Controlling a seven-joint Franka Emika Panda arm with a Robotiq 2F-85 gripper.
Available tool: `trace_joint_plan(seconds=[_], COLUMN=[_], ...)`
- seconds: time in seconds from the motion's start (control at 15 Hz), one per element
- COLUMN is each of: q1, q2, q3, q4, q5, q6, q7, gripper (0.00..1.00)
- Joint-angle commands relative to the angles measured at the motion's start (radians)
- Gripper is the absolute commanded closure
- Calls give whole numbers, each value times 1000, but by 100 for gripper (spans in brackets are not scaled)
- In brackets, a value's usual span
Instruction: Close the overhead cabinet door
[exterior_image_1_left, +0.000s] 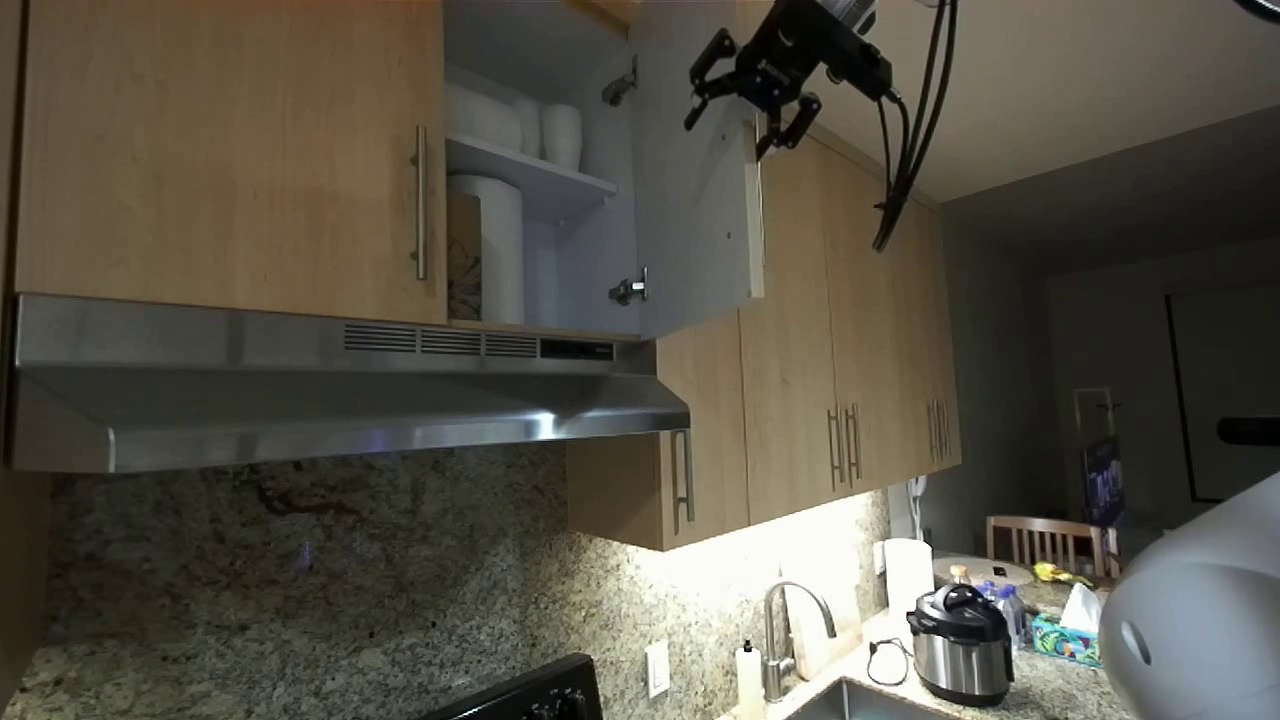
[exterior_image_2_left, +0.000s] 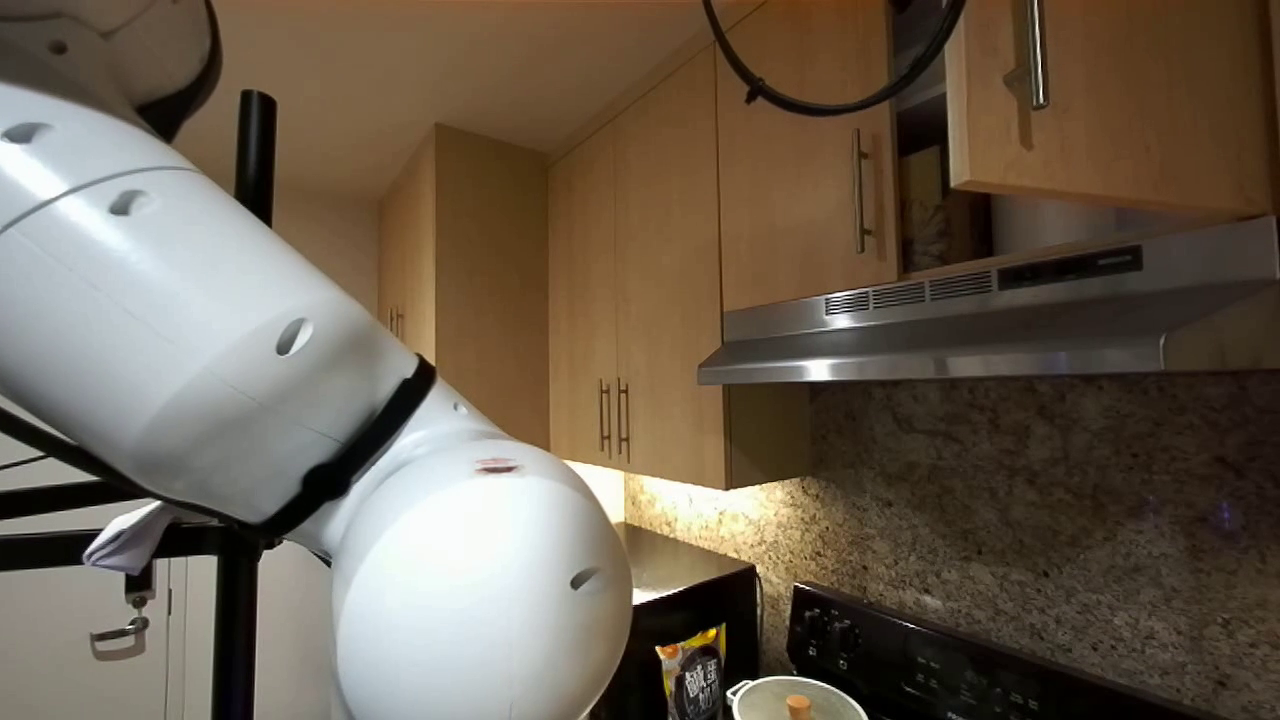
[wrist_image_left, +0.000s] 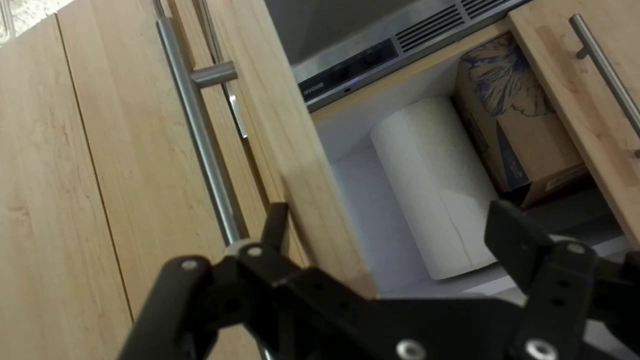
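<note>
The overhead cabinet door (exterior_image_1_left: 695, 225) stands swung open, its pale inner face showing in an exterior view. Its light-wood front (exterior_image_2_left: 1130, 110) and silver bar handle (exterior_image_2_left: 1037, 55) show in an exterior view. In the wrist view its wooden edge (wrist_image_left: 300, 145) and handle (wrist_image_left: 192, 115) run diagonally. My gripper (exterior_image_1_left: 728, 140) is open at the door's free edge. In the wrist view (wrist_image_left: 390, 220) one finger is on the outer side, close to the handle, and the other is on the inner side, well apart from the panel. Whether the outer finger touches the door, I cannot tell.
The twin door (exterior_image_1_left: 240, 150) beside the opening looks shut. Inside stand a white roll (exterior_image_1_left: 503, 250), a cardboard box (wrist_image_left: 525, 130) and white cups (exterior_image_1_left: 562, 135) on a shelf. A steel range hood (exterior_image_1_left: 400, 400) juts out below. Lower-reaching doors (exterior_image_1_left: 785, 350) adjoin the open door's hinge side.
</note>
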Motion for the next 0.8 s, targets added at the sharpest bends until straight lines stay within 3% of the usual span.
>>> trace_joint_plan(seconds=[0.0,0.13,0.33,0.73], q1=[51,99,104,-16], q2=[-33,-57,-106,-115], q3=[-4,-30,-52,-83], q4=[-4,8,13,8], q5=[14,49,54,23], q6=[-42,-71,-36,110], q7=[18,-5,-1,95], gripper=[0,0,0,0])
